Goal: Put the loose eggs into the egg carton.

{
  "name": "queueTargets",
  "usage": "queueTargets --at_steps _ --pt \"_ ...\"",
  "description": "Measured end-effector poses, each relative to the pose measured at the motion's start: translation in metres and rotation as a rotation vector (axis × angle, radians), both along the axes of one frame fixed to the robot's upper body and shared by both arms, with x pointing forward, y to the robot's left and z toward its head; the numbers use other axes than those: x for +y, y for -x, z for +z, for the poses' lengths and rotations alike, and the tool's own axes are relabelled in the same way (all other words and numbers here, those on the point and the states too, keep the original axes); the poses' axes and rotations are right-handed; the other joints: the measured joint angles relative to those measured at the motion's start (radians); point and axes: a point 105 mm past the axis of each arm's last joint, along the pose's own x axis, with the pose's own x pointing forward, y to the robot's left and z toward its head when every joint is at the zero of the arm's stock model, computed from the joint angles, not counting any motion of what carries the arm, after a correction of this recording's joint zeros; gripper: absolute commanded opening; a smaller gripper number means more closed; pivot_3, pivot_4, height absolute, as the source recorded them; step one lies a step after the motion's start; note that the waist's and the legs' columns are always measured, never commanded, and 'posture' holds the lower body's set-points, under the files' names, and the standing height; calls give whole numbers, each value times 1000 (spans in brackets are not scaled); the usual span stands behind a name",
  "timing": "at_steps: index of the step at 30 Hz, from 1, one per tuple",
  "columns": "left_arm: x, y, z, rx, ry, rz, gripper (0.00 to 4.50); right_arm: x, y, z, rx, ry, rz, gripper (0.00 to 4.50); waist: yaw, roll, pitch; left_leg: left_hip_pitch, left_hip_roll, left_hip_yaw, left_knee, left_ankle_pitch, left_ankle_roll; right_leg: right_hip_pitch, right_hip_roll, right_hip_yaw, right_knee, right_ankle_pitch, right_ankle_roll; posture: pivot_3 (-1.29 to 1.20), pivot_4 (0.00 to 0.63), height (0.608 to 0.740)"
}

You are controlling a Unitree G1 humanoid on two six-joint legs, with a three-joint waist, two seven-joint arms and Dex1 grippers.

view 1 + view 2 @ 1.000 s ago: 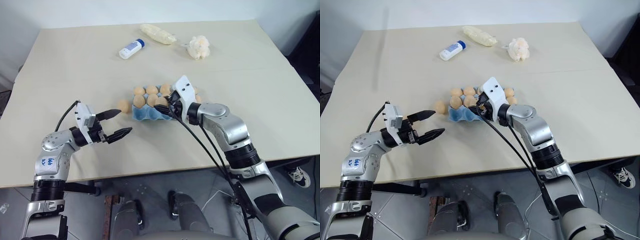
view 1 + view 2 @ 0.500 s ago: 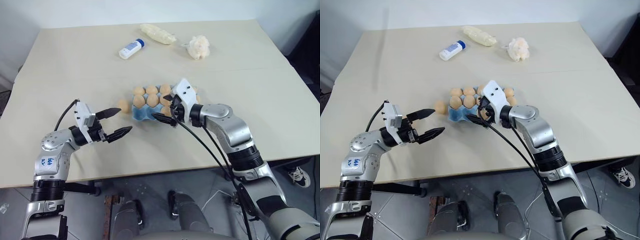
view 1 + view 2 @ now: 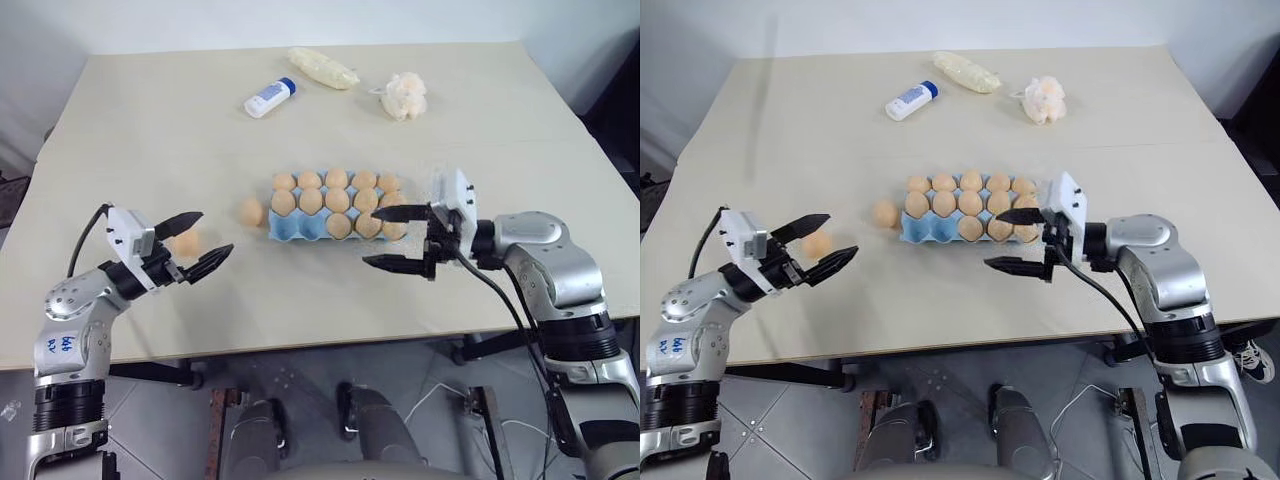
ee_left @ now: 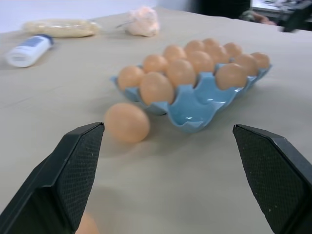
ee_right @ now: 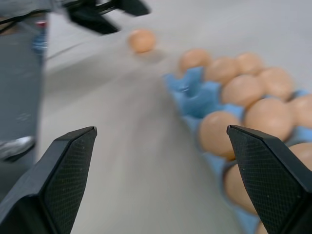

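- Two loose eggs left on the surface (image 3: 150,130): one egg (image 3: 251,212) just beside the egg carton (image 3: 300,226) on the left claw's side, another egg (image 3: 185,243) between the spread fingers of the left claw (image 3: 193,243), not gripped as far as I can tell.
- Carton mostly full; two front cups look empty.
- Right claw (image 3: 391,238) open, empty, just beside the carton's near right corner.
- White bottle (image 3: 270,98) far beyond both claws; label unreadable.
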Motion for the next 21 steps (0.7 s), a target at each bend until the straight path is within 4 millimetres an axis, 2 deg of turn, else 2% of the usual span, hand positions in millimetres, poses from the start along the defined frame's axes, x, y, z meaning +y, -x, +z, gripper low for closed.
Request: queueTargets --at_steps 6,10,16,21 --pt "28 19 -6 40 -10 128 4500 -20 11 -5 -5 3 79 4479 0 0 0 1 0 0 0 -1 -2 0 0 0 0 0 -1 0 150 740" --pt "49 28 -6 58 -5 220 4500 -27 10 -10 3 6 80 4479 0 0 0 1 0 0 1 -1 -2 0 0 0 0 -1 -2 0 150 740" --pt "57 36 -6 74 -4 275 4500 -28 10 -7 -2 -9 85 4479 1 0 0 1 0 0 0 -1 -2 0 -1 0 0 -2 -3 0 150 740" --pt "55 35 -2 61 -5 291 4500 -31 8 -3 -9 -49 66 4479 1 0 0 1 0 -1 -1 -1 -3 0 -1 2 -1 -2 -3 0 150 740"
